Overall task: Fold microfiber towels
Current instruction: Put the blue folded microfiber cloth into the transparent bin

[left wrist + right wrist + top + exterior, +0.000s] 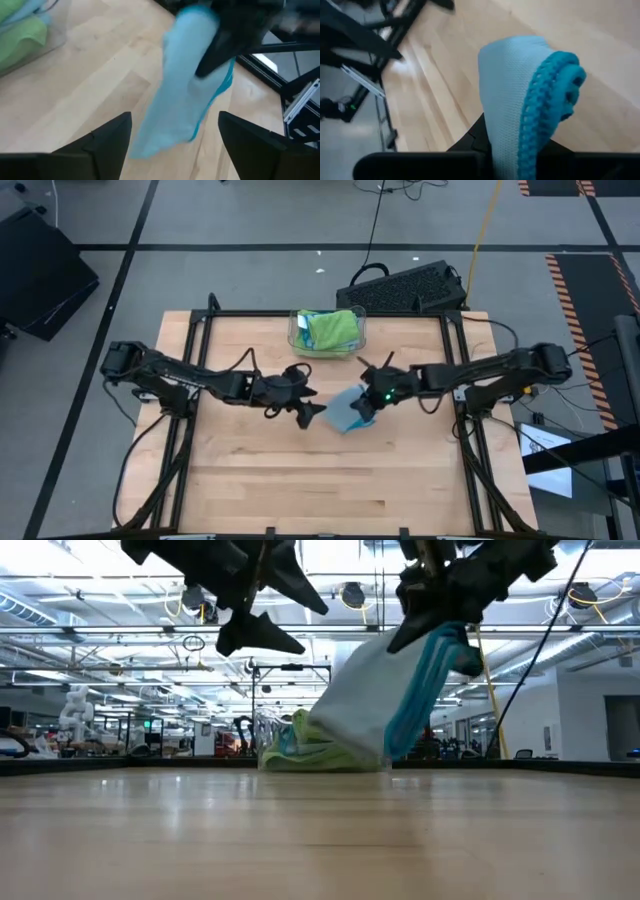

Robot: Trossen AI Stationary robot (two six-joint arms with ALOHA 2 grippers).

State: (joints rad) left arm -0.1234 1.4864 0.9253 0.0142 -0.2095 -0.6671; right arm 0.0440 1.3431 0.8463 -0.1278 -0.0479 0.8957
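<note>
A light blue microfiber towel hangs from my right gripper, which is shut on it above the table's middle. In the low view the towel slants down from the gripper toward the table. My left gripper is open and empty just to the towel's left, raised off the table. In the left wrist view the towel shows ahead of its two spread fingers. More green and blue towels lie in a clear bin. My right gripper pinches the towel's upper end between its two fingers, where the cloth bunches with a darker blue stitched edge beside a fold. The towel hangs slack below the fingers. Whether its lower end touches the table, I cannot tell.
The clear plastic bin stands at the table's far middle, behind the grippers; it also shows in the low view. Bare wood lies toward the near edge. A dark keyboard-like box sits beyond the far edge.
</note>
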